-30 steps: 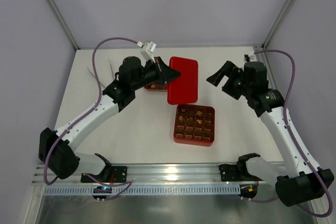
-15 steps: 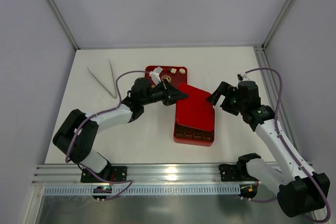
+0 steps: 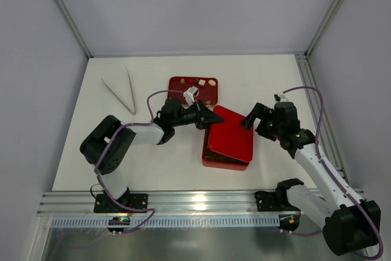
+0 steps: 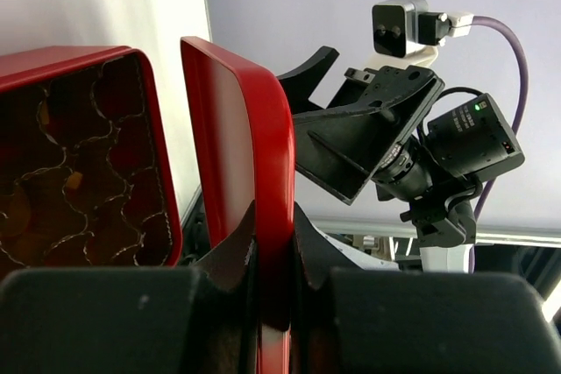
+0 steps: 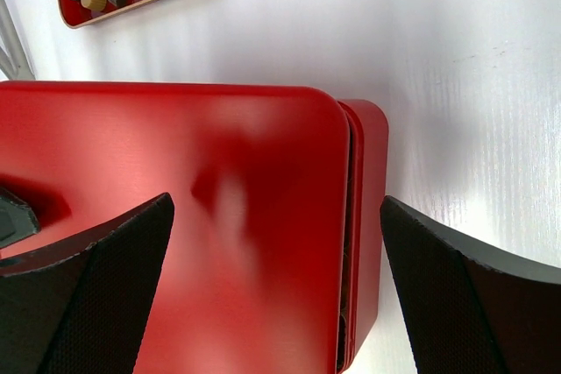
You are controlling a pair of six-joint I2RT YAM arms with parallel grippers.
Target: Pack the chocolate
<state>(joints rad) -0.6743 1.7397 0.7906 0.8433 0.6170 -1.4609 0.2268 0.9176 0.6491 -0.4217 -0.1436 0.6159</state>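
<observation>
At frame centre, my left gripper point(image 3: 211, 117) pinches the lid point(image 3: 231, 129), tilted over the box point(image 3: 225, 162); right gripper point(image 3: 252, 123) gapes empty beside; I judge closing is underway; next, seat it square.

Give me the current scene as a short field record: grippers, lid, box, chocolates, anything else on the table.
left gripper: shut on the lid's left edge
right gripper: open, at the lid's right side, holding nothing
lid: red, flat, tilted over the box, not seated
box: red, gridded, mostly covered; only the near row shows
loose chocolates: a few pieces lying in the red tray
red tray: at the back of the table, behind the box
tweezers: back left, untouched
</observation>
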